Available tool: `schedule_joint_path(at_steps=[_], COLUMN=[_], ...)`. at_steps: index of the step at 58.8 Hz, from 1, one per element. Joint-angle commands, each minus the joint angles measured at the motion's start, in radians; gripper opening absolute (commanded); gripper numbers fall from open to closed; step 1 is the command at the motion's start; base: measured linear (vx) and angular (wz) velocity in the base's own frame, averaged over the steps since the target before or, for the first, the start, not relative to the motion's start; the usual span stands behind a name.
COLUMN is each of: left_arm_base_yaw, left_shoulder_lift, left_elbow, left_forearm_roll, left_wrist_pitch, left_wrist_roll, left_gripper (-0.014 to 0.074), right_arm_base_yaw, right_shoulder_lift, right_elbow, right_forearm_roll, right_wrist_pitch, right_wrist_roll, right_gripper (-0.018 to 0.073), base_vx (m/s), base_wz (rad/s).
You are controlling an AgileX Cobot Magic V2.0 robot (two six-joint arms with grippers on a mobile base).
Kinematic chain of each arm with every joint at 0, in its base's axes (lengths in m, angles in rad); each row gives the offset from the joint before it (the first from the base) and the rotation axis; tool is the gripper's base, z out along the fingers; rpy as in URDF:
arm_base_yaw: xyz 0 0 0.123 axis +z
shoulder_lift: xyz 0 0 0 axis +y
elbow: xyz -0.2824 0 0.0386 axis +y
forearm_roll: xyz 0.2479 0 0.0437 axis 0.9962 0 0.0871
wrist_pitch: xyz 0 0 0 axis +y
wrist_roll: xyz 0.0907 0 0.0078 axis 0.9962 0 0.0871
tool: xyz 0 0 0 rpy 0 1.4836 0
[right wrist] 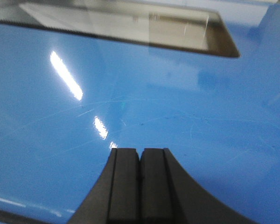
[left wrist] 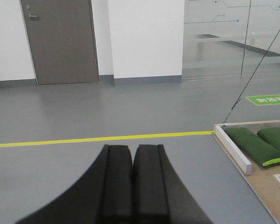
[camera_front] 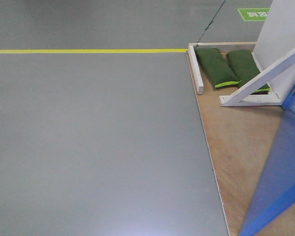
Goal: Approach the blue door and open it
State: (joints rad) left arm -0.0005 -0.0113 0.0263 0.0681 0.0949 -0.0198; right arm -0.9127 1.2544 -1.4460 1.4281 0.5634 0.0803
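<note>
The blue door (right wrist: pixel 177 107) fills the right wrist view as a glossy bright-blue panel with light glare and a dark-framed window (right wrist: pixel 130 25) near its top. My right gripper (right wrist: pixel 140 151) is shut and empty, its tips very close in front of that panel. In the front view the blue door (camera_front: pixel 280 162) shows edge-on at the far right, above the wooden platform. No handle of the blue door shows in any view. My left gripper (left wrist: pixel 132 148) is shut and empty, held over grey floor away from the door.
A wooden platform (camera_front: pixel 236 142) with a white rim carries two green sandbags (camera_front: pixel 215 66) and a white slanted brace (camera_front: pixel 265 78). A yellow floor line (camera_front: pixel 88 50) runs across the grey floor. A grey-brown door (left wrist: pixel 60 42) and a glass wall (left wrist: pixel 233 37) stand far ahead.
</note>
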Motion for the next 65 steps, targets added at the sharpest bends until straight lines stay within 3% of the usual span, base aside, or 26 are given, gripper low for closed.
schedule_joint_path(at_steps=[1, 9, 19, 65], left_arm_base_yaw=[-0.007, -0.007, -0.007, -0.007], left_shoulder_lift=[-0.014, -0.014, -0.014, -0.014], left_elbow=[-0.019, -0.019, -0.019, -0.019], left_forearm_roll=[-0.002, -0.002, -0.002, -0.002], left_wrist_pitch=[-0.083, -0.083, -0.083, -0.083], left_wrist_roll=[-0.007, -0.007, -0.007, -0.007], left_gripper=[0.0073, 0.0073, 0.0073, 0.0073], right_arm_base_yaw=[0.1, 0.216, 0.296, 0.455], right_shoulder_lift=[-0.024, -0.002, 0.037, 0.172], right_elbow=[-0.037, -0.037, -0.037, -0.037], right_forearm_roll=[0.029, -0.009, -0.045, -0.045], right_wrist_pitch=[0.056, 0.031, -0.065, -0.219], right_wrist_roll=[-0.007, -0.007, -0.007, -0.007], right_gripper=[-0.0001, -0.0001, -0.0001, -0.0001], base_vx=[0.0, 0.0, 0.0, 0.0], base_wz=[0.0, 0.0, 0.0, 0.0])
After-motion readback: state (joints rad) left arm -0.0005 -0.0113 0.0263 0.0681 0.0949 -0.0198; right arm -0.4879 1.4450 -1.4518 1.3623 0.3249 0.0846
